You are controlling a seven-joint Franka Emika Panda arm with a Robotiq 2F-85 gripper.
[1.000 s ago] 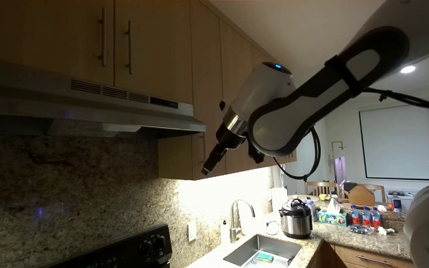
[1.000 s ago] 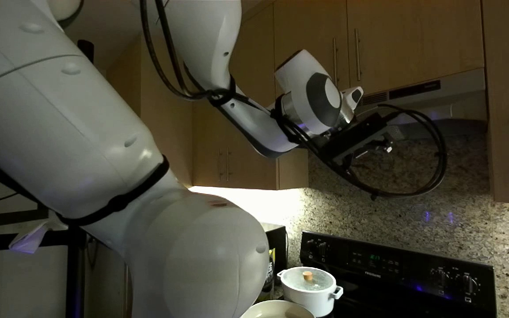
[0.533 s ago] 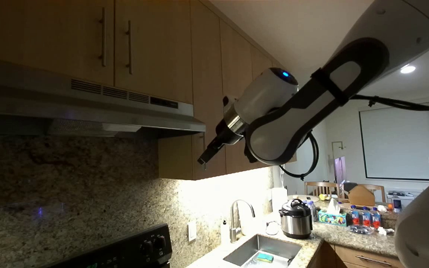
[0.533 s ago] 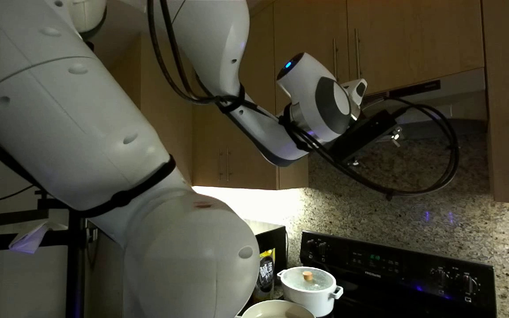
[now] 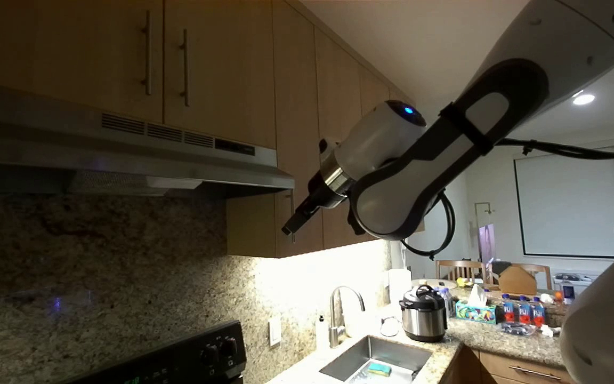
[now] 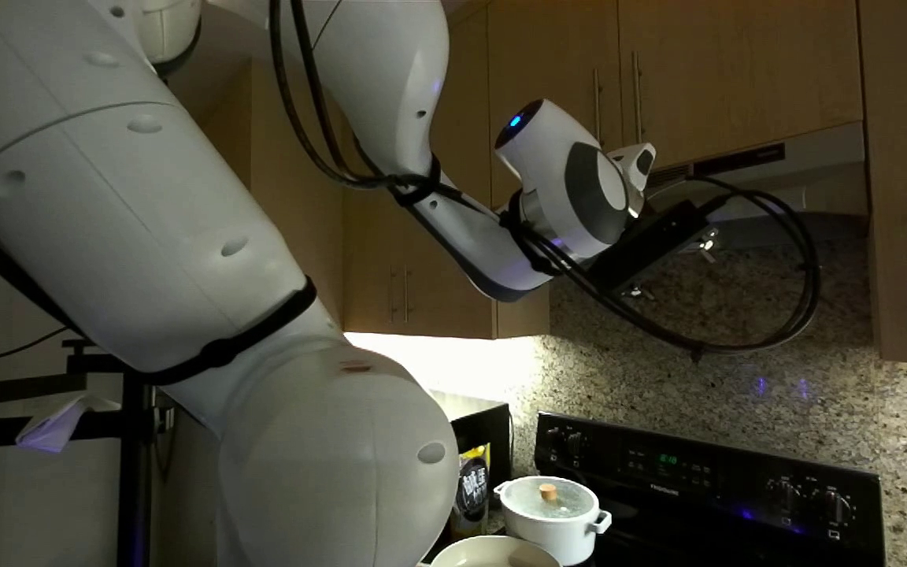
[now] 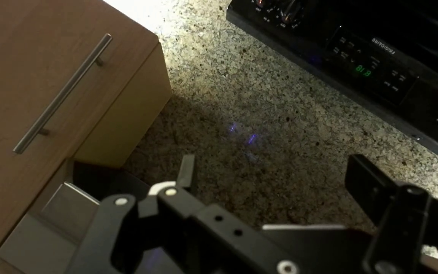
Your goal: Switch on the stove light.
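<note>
The stove's range hood (image 5: 126, 152) hangs under the cabinets and also shows in an exterior view (image 6: 816, 185). A dark control strip (image 5: 234, 146) lies on its front face and also shows in an exterior view (image 6: 738, 159); its switches are too small to make out. A pale light cover (image 5: 174, 183) under the hood shows no glow. My gripper (image 5: 288, 230) points down and toward the hood, apart from it, near its corner. In an exterior view the gripper (image 6: 674, 264) is partly hidden by its own body and cable. In the wrist view the gripper (image 7: 272, 163) is open and empty.
The black stove (image 6: 705, 480) stands below the hood and shows in the wrist view (image 7: 356, 72). A lidded white pot (image 6: 552, 520) is on it. A wooden cabinet (image 7: 51, 68) with a bar handle is close by. A granite wall (image 7: 261, 114) is behind. A cable loop (image 6: 804, 276) hangs from the wrist.
The gripper has moved slightly up and toward the hood. In an exterior view the wrist and cable loop have shifted right and a little down. Most of this motion came in the earlier half second.
</note>
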